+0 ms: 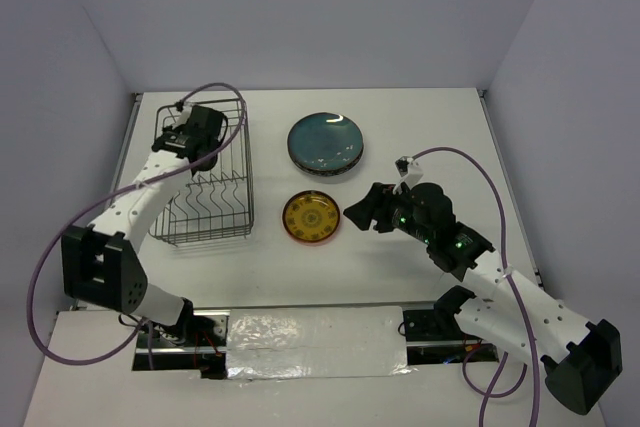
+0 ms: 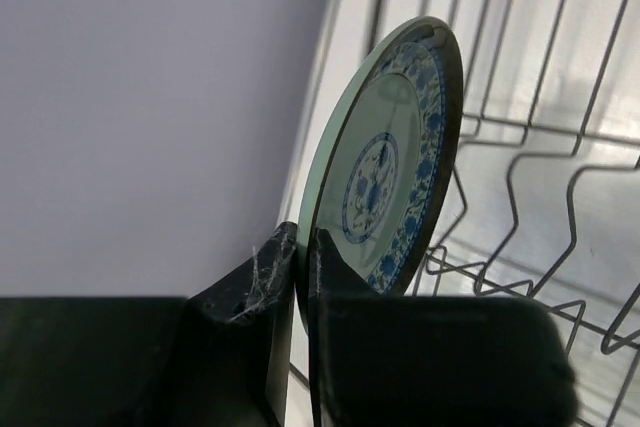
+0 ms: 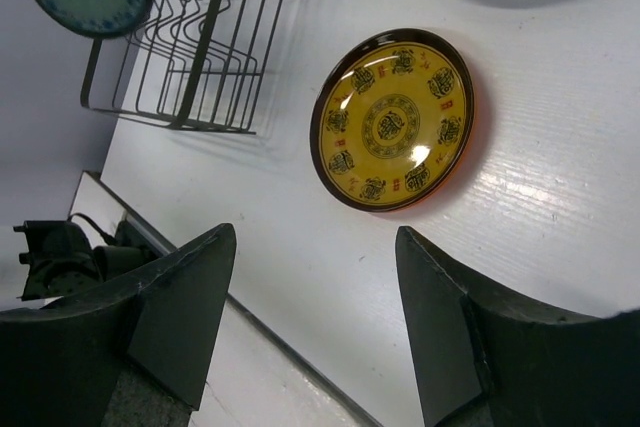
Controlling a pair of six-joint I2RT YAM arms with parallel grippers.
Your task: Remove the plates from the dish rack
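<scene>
Table [image 1: 420,277]: dish rack [image 1: 205,209], teal plate [image 1: 325,142], orange plate [image 1: 311,217]

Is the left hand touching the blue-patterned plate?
Touching. In the left wrist view the left hand is clamped on the lower rim of the blue-patterned plate, with no gap visible on either side.

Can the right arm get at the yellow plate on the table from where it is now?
Probably yes. The right gripper is open and hovers close beside the yellow plate, which lies flat with nothing on it. The teal plate stack sits apart from it.
</scene>
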